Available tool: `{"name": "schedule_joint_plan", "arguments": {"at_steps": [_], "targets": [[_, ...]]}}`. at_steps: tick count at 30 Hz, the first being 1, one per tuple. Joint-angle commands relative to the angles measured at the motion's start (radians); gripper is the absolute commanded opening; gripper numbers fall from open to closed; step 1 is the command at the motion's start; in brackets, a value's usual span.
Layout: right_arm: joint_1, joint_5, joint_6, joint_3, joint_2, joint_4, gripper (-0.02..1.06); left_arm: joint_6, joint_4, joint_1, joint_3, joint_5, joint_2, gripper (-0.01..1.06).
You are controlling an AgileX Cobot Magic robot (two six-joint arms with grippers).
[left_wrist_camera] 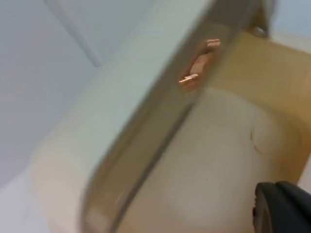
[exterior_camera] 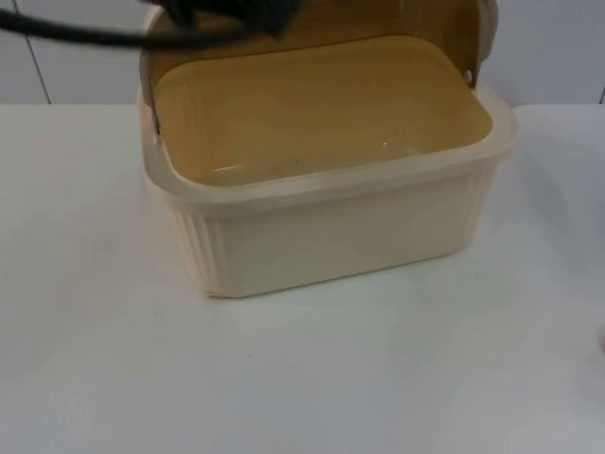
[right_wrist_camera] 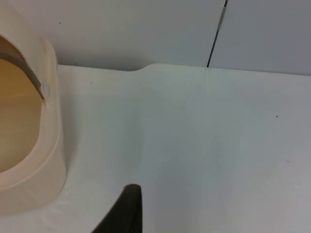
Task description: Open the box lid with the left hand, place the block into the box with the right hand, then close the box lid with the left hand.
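Observation:
A cream ribbed box point(exterior_camera: 331, 236) stands in the middle of the white table, and its lid point(exterior_camera: 378, 21) is swung up and back behind it. Its yellow inside floor point(exterior_camera: 312, 113) is smooth and glossy. My left gripper point(exterior_camera: 232, 13) is a dark shape at the raised lid's upper edge, at the back left of the box. Seen from the left wrist, the lid's grey-rimmed edge point(left_wrist_camera: 160, 126) runs close by, blurred. My right gripper point(right_wrist_camera: 127, 211) hovers high over bare table just to the right of the box's right end point(right_wrist_camera: 53, 145).
The white table point(exterior_camera: 113, 378) spreads wide in front of the box and on both sides. The grey partition wall point(right_wrist_camera: 146, 29) closes it off right behind the box. A panel seam point(right_wrist_camera: 216, 34) runs up the wall.

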Motion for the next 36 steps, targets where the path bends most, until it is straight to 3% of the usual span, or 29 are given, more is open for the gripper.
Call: {"name": "schedule_joint_plan", "arguments": {"at_steps": [1, 2, 7, 8, 12, 13, 16, 20, 26, 36], "targets": [[-0.005, -0.001, 0.000, -0.008, -0.001, -0.002, 1.05, 0.008, -0.192, 0.123, 0.039, -0.036, -0.108, 0.00], [-0.005, -0.001, 0.000, -0.008, -0.001, -0.002, 1.05, 0.008, -0.192, 0.123, 0.039, -0.036, -0.108, 0.00], [-0.005, -0.001, 0.000, -0.008, -0.001, 0.004, 1.05, -0.014, -0.290, 0.364, 0.050, 0.000, -0.213, 0.00], [-0.005, -0.001, 0.000, -0.008, -0.001, 0.004, 1.05, -0.014, -0.290, 0.364, 0.050, 0.000, -0.213, 0.00], [-0.005, -0.001, 0.013, -0.008, -0.001, 0.004, 1.05, -0.044, -0.256, 0.495, 0.048, 0.138, -0.232, 0.00], [-0.005, -0.001, 0.013, -0.008, -0.001, 0.004, 1.05, -0.044, -0.256, 0.495, 0.048, 0.138, -0.232, 0.00], [-0.005, -0.007, 0.015, -0.008, -0.001, 0.004, 1.05, -0.044, -0.143, 0.499, 0.048, 0.253, -0.218, 0.00], [-0.005, -0.007, 0.015, -0.008, -0.001, 0.004, 1.05, -0.044, -0.159, 0.499, 0.038, 0.275, -0.212, 0.00], [-0.005, -0.007, 0.015, -0.008, -0.001, 0.004, 1.05, -0.037, -0.134, 0.496, -0.085, 0.470, -0.131, 0.00], [-0.005, -0.001, 0.015, -0.008, -0.001, 0.004, 1.05, -0.037, -0.136, 0.411, -0.131, 0.378, -0.095, 0.00]]}}
